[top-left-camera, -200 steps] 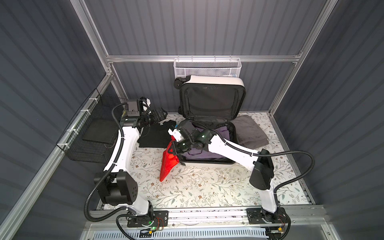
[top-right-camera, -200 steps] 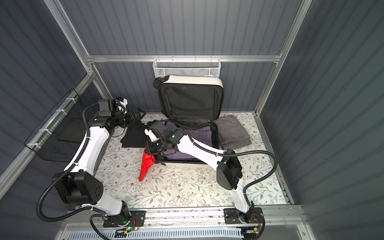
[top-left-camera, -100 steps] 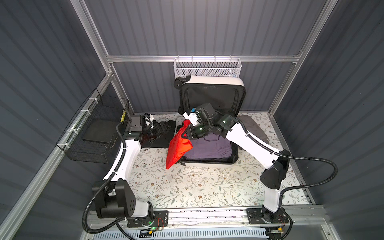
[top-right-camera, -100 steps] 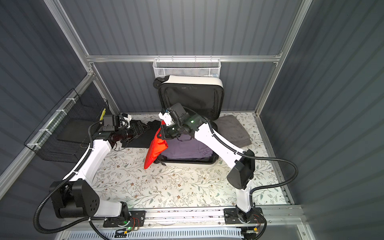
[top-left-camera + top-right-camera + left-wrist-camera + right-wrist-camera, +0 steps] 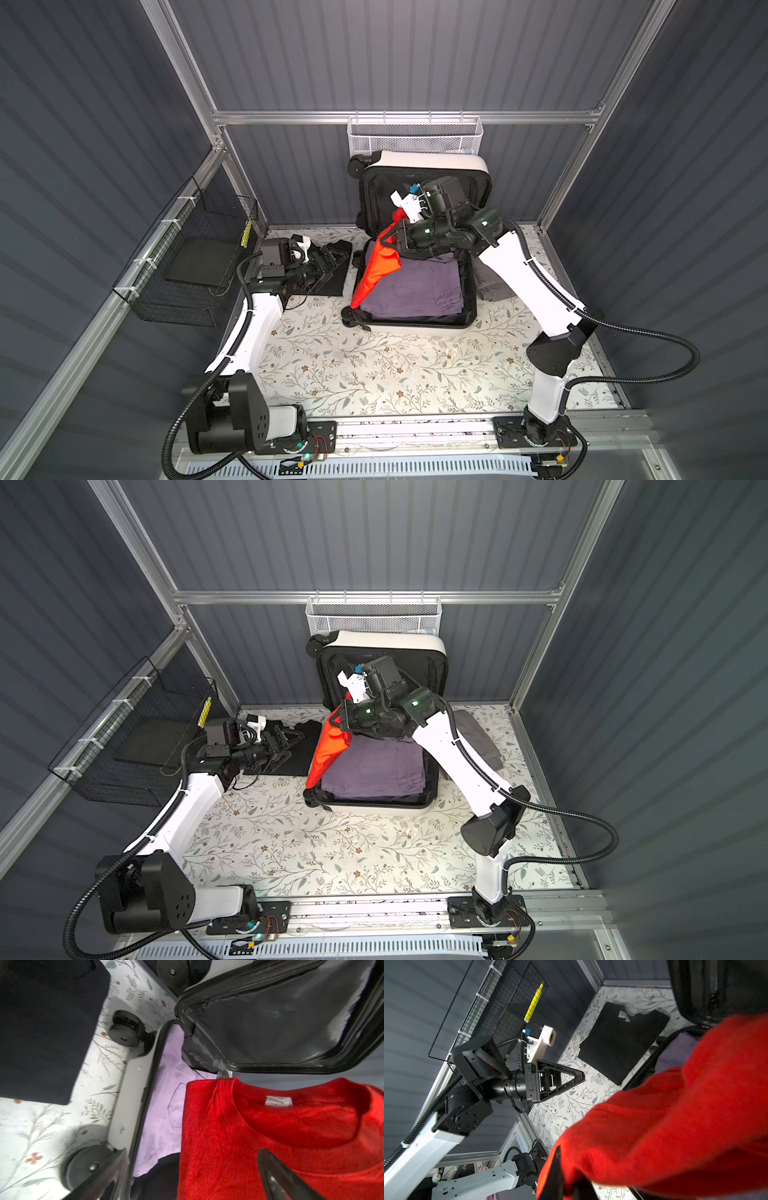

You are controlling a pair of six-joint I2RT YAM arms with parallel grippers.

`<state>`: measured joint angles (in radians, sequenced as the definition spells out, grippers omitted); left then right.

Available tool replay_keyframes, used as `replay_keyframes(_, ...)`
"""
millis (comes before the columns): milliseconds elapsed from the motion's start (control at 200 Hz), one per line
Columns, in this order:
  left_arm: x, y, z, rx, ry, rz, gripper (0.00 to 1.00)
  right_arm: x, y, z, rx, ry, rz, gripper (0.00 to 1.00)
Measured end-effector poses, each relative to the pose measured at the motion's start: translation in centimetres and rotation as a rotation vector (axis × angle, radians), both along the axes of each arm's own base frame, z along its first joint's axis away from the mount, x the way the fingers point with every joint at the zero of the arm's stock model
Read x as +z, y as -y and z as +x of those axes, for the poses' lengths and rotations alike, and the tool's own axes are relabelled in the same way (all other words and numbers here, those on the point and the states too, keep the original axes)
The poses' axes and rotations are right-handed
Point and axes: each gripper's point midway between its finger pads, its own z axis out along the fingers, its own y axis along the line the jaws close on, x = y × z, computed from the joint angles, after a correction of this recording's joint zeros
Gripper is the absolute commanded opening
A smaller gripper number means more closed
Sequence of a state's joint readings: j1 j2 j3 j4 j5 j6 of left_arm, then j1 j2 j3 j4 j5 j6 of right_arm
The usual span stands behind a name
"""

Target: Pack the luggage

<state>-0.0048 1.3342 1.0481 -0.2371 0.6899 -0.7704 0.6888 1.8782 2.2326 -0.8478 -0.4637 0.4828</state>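
Top views show the luggage [image 5: 419, 166] at 12 o'clock on the mat [image 5: 374, 374], lid standing upright so its tray lies open for loading. Purple trousers [image 5: 415, 286] line the tray. A red shirt [image 5: 376, 266] hangs along the tray's 9 o'clock side; a black shirt [image 5: 297, 760] waits at 10 o'clock, likely next. The right gripper [image 5: 390, 237], jaws fully closed, pinches the red shirt's upper edge to carry it in. The left gripper [image 5: 334, 257], spread wide and empty, hovers by the black shirt.
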Motion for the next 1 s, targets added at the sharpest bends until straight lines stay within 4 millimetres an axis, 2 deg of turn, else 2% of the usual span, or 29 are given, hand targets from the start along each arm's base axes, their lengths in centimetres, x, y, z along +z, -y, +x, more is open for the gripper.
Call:
replay_keyframes(105,-0.1,0.5,-0.1,-0.002,-0.025,-0.070,1.00,1.0,1.0,0.4,-0.024,0.013,0.016,0.00)
replay_keyframes(300,0.9,1.3,0.0,-0.004,-0.042,-0.198,1.00,2.6,2.5,1.2,-0.067,0.036,0.048,0.00)
replay_keyframes(545,0.0,2.9,-0.6,0.006,-0.145,-0.366,1.00,4.0,3.5,2.8,-0.122,0.049,0.100,0.00)
replay_keyframes(680,0.4,4.5,-1.1,-0.015,-0.169,-0.440,1.00,4.5,3.9,3.4,-0.141,0.055,0.119,0.00)
replay_keyframes(895,1.3,8.5,-2.8,-0.080,-0.217,-0.537,1.00,4.6,4.0,3.9,-0.154,0.061,0.138,0.00)
replay_keyframes(1000,1.5,8.7,-3.2,-0.071,-0.225,-0.557,1.00,3.9,4.2,4.0,-0.161,0.048,0.134,0.00)
